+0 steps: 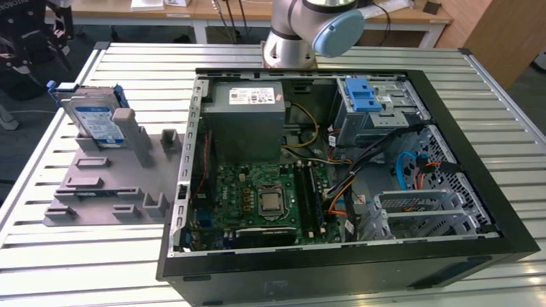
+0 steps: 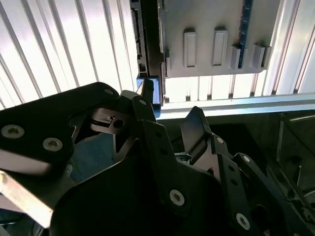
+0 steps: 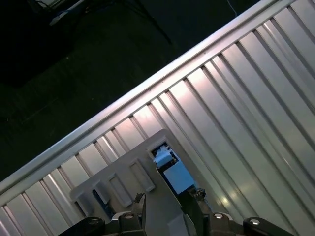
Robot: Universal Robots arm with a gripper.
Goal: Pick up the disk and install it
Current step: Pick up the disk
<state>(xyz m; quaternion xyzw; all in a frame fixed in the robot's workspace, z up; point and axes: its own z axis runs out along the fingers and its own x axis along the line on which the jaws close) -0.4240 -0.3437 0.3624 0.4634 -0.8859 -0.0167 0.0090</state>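
The disk (image 1: 92,118) stands on edge in a grey slotted holder (image 1: 111,185) on the table, at the exterior view's left of the open computer case (image 1: 477,185). Its white label with a blue band faces outward, and blue rails run along its edges. In the first wrist view the disk (image 3: 171,169) lies well below my gripper (image 3: 168,199), which hangs high above the holder (image 3: 123,182). In the second wrist view the black fingers (image 2: 197,123) of the gripper (image 2: 170,105) stand apart with nothing between them.
The case holds a motherboard (image 1: 265,198), a grey power supply (image 1: 247,121), a drive bay with a blue latch (image 1: 362,96) and a metal cage (image 1: 418,211). The ribbed metal table's edge (image 3: 147,88) runs past the holder, with dark floor beyond. The arm's base (image 1: 290,38) stands behind the case.
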